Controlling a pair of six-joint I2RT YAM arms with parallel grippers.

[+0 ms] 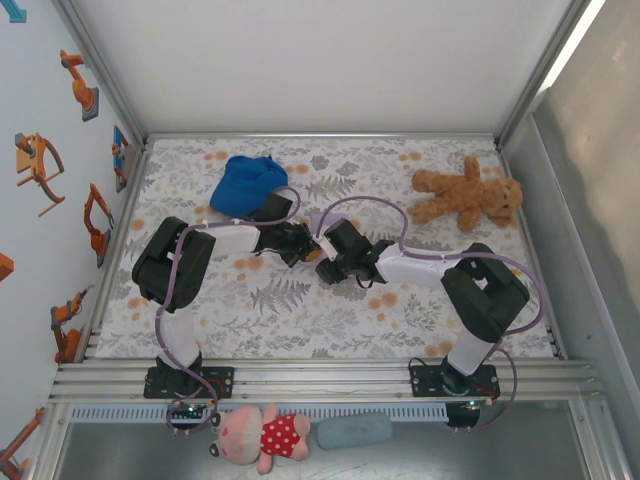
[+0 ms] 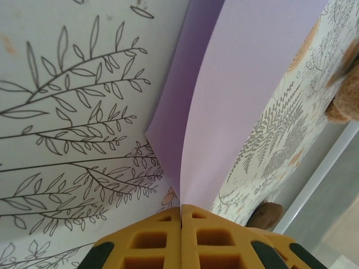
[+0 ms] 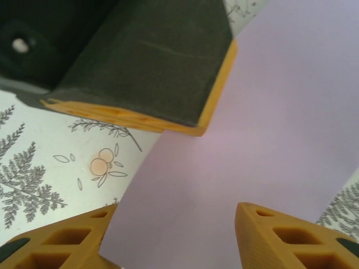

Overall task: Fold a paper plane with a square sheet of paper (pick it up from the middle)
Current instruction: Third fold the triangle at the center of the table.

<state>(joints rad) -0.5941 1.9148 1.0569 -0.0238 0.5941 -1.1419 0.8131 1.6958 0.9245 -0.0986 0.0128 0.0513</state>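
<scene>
where the left arm reaches in from your left, you'll see the crumpled blue fabric cap [image 1: 245, 183] lying just behind it on the white tablecloth printed with grey ferns [image 1: 300, 320]. your left gripper [image 2: 182, 216] has its yellow fingers pressed together on one edge of the square sheet of thin lavender paper [image 2: 224, 95]. the sheet stands straight out from the fingertips, bent so that a darker flap sits left of a paler one. at mid-table the left gripper [image 1: 293, 245] meets the right gripper [image 1: 328, 258] nearly tip to tip. from the right wrist, your right gripper [image 3: 174, 224] has its fingers apart, and the lavender sheet [image 3: 252, 129] spans the gap between them. one dark-padded finger of the left gripper lies across the sheet's upper edge. you cannot tell whether the right fingers touch the paper. further right, the brown plush teddy bear [image 1: 468, 195] lies well apart near the far corner.
</scene>
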